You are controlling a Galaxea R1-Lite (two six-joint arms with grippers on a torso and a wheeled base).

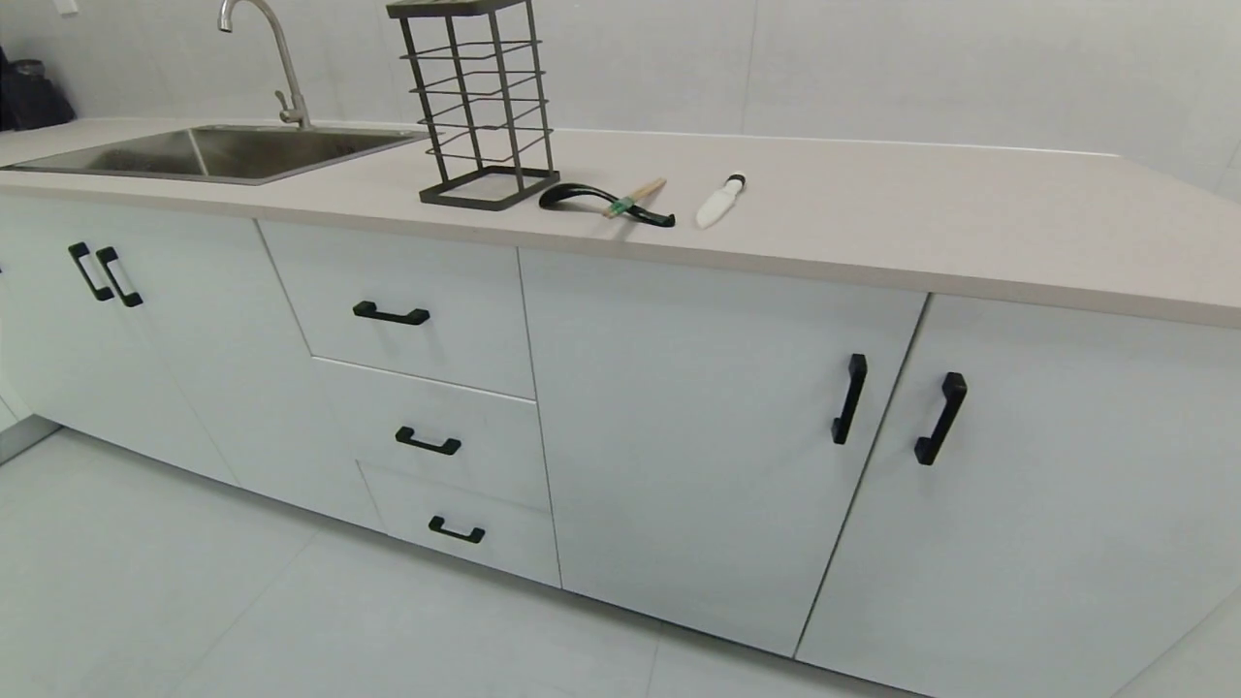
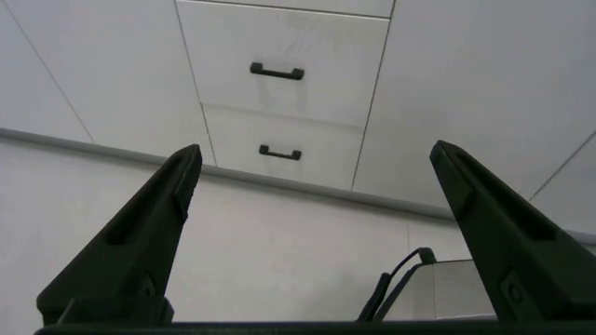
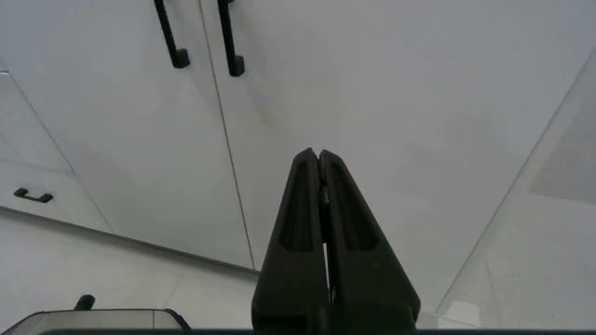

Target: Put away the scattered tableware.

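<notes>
Three loose pieces lie on the countertop (image 1: 921, 213), none stowed: right of the empty wire rack (image 1: 480, 107), black spoon (image 1: 572, 194) crossing chopsticks (image 1: 648, 188), then white knife (image 1: 720, 202). Left gripper (image 2: 317, 149) fingers apart; right gripper (image 3: 319, 156) fingers together, holding nothing

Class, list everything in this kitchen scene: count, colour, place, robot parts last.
Countertop: one, beige, above the cabinets.
Sink: one, steel, countertop's left end.
Faucet: one, steel, behind the sink.
Wire rack: one, black, right of the sink.
Spoon: one, black, beside the rack.
Chopsticks: one pair, wooden, across the spoon's handle.
White utensil: one, black-capped, right of the spoon.
Drawers: three, white, below the rack.
Left gripper: one, black, open, facing drawers.
Right gripper: one, black, shut, facing cabinets.
</notes>
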